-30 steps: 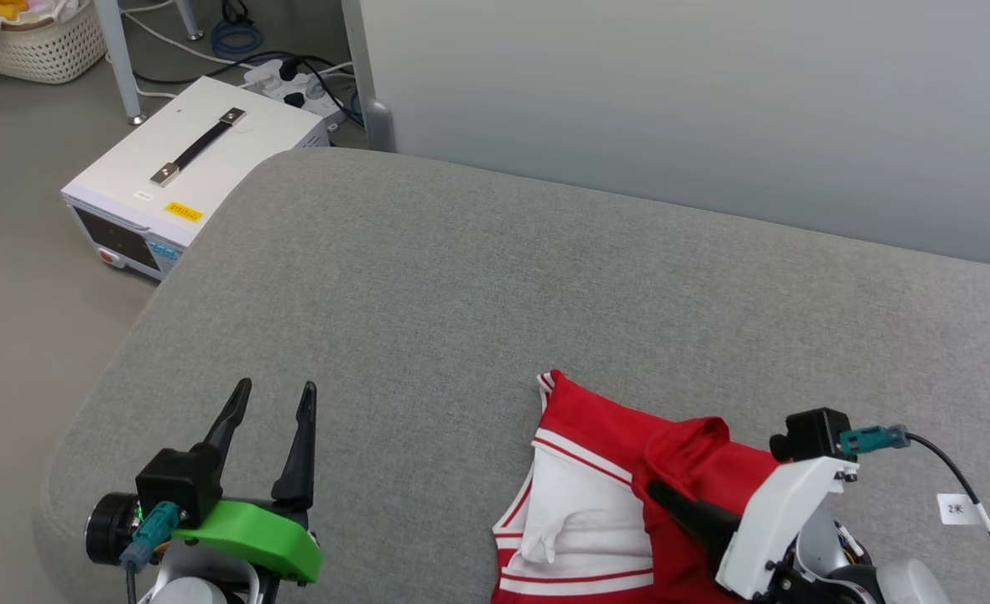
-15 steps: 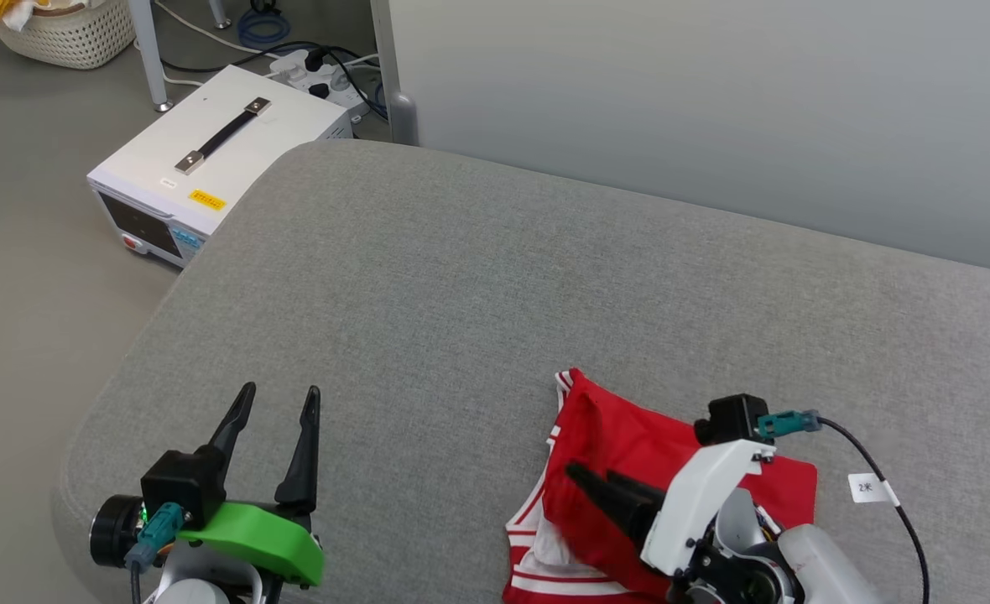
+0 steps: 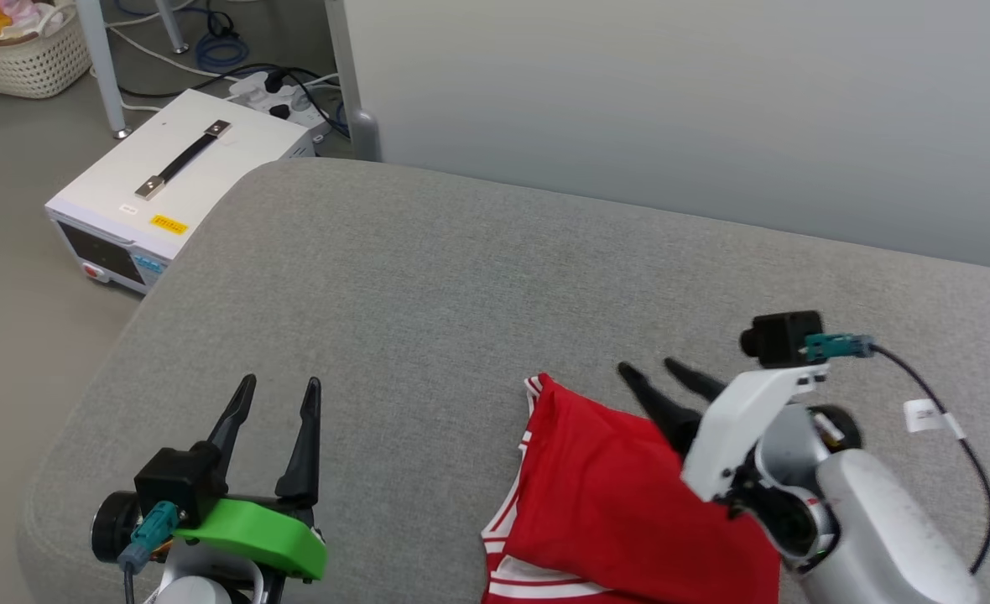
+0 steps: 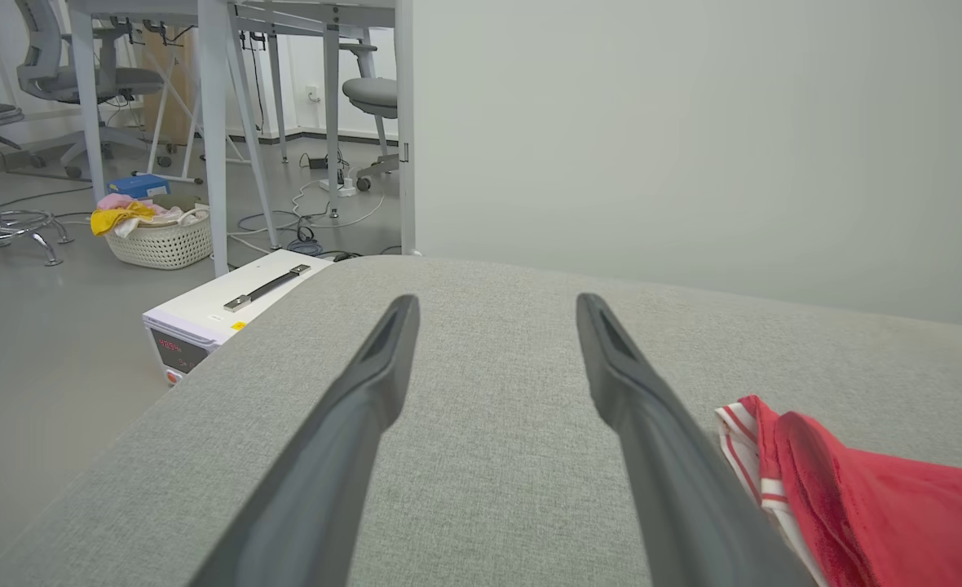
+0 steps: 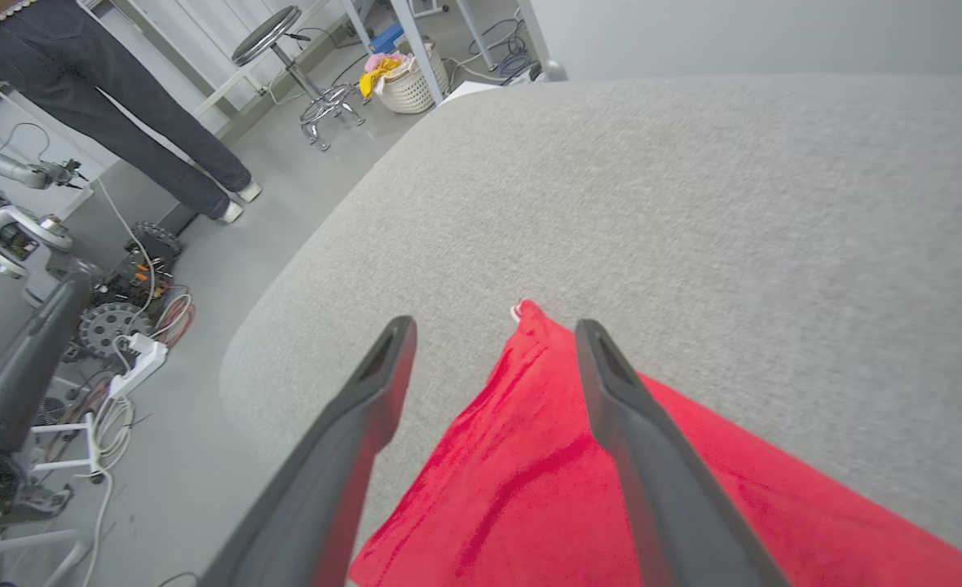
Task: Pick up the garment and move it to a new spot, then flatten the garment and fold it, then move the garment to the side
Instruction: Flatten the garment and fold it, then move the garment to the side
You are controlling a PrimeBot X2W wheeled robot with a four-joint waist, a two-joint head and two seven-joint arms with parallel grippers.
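The garment (image 3: 612, 512) lies folded on the grey padded surface (image 3: 461, 277) at the lower right, a plain red face up and striped trim along its left edge. My right gripper (image 3: 648, 367) hovers open above the garment's far edge, holding nothing. In the right wrist view the open right gripper (image 5: 495, 324) points past the garment (image 5: 546, 481), whose corner lies between the fingers (image 5: 367, 408) below. My left gripper (image 3: 281, 383) stands open and empty at the lower left, apart from the cloth. The left wrist view has the left gripper (image 4: 497, 302) open, with the garment (image 4: 880, 505) at the right.
A white box with a black handle (image 3: 159, 180) sits on the floor beyond the surface's left corner, with cables and a power strip (image 3: 281, 84) behind it. A laundry basket (image 3: 17, 50) stands far left. A pale partition (image 3: 671, 109) backs the surface. A person's legs (image 5: 122, 106) stand nearby.
My right gripper has opened, let go of the garment and risen away toward the far side. The red layer now covers the white sleeve. The head camera has shifted slightly.
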